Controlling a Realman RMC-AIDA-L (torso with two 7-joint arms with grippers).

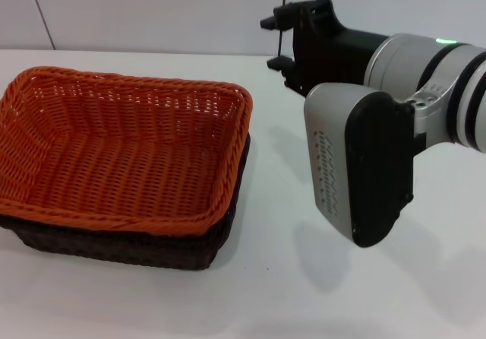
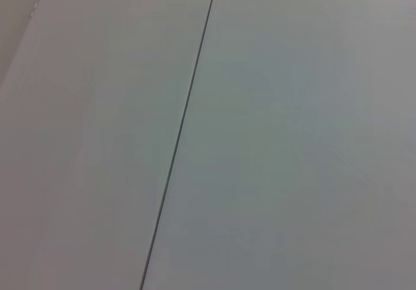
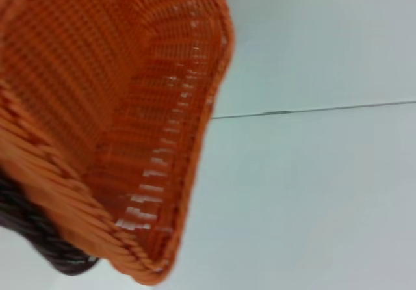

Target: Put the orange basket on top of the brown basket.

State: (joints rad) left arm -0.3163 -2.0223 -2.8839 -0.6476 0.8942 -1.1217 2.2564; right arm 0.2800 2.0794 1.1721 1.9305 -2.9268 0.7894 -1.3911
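Baskets are sitting nested at the left of the white table (image 1: 304,293) in the head view: the orange basket (image 1: 121,149) is resting inside the brown basket (image 1: 152,248), whose dark weave is showing only along the near edge and the right side beneath the orange rim. The right gripper (image 1: 279,42) is hovering to the right of the stack, near its far right corner and apart from it, its black fingers pointing left with a gap showing between them and nothing held. The left gripper is not showing here.

From the left wrist, only a pale surface with one thin dark seam is showing.

From the right wrist, the orange basket (image 3: 117,108) is filling much of the picture, with a piece of the brown basket (image 3: 32,231) peeking out under its rim, and the pale table (image 3: 312,205) lying beyond.
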